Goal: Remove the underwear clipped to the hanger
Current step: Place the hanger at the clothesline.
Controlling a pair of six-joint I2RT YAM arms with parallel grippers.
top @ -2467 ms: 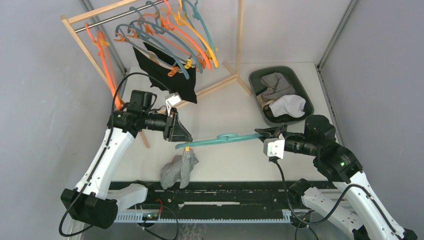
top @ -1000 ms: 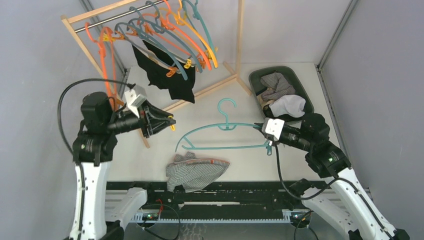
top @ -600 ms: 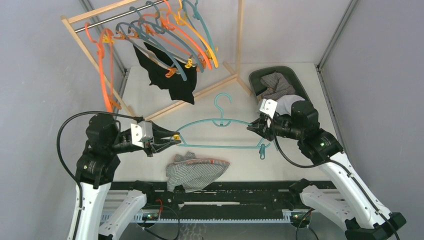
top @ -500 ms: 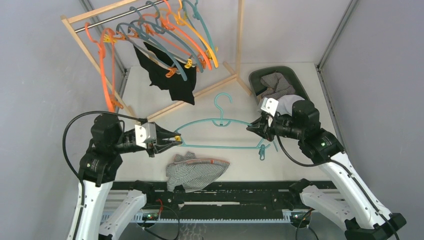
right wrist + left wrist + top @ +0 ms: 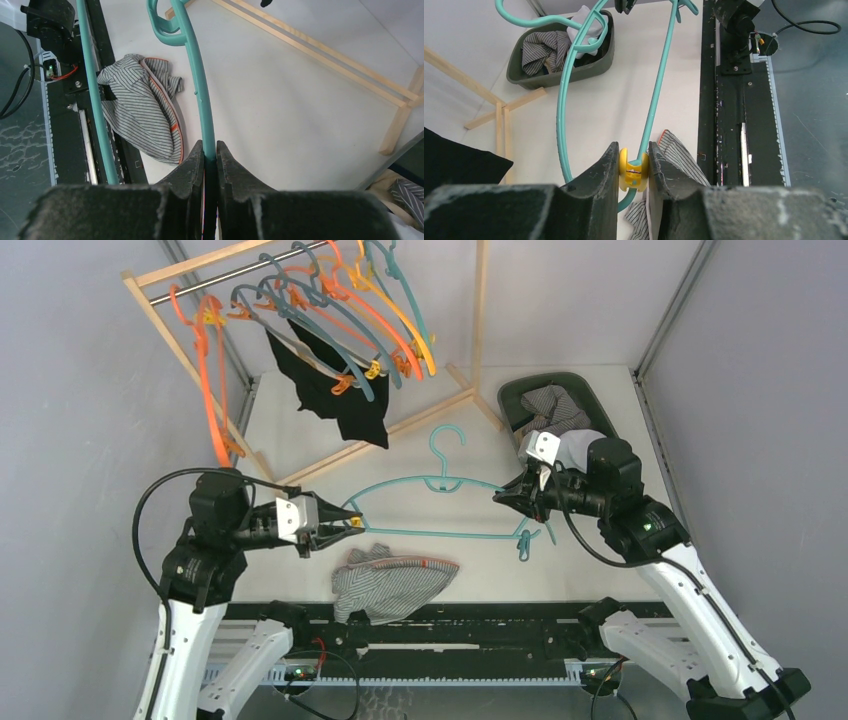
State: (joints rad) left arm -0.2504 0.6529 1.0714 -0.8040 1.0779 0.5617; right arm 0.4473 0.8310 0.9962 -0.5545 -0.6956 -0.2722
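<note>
A teal hanger (image 5: 440,533) is held level above the table between my two grippers. My left gripper (image 5: 355,520) is shut on the yellow clip (image 5: 633,171) at the hanger's left end (image 5: 656,95). My right gripper (image 5: 500,497) is shut on the hanger's teal arm (image 5: 197,65) at its right side. A grey striped underwear (image 5: 392,582) lies loose on the table below the hanger, near the front edge, and shows in both wrist views (image 5: 679,160) (image 5: 140,105). A teal clip (image 5: 522,543) hangs empty at the hanger's right end. Black underwear (image 5: 340,395) hangs clipped on the rack.
A wooden rack (image 5: 200,265) with several orange, teal and grey hangers stands at the back left, its foot bars (image 5: 430,412) running across the table. A dark green bin (image 5: 515,395) with clothes sits at the back right. A black rail (image 5: 450,625) runs along the near edge.
The grey striped underwear, earlier hanging from the hanger's clip, now lies on the table. My left gripper swung away, then came back onto the yellow clip. The right gripper kept the hanger.
</note>
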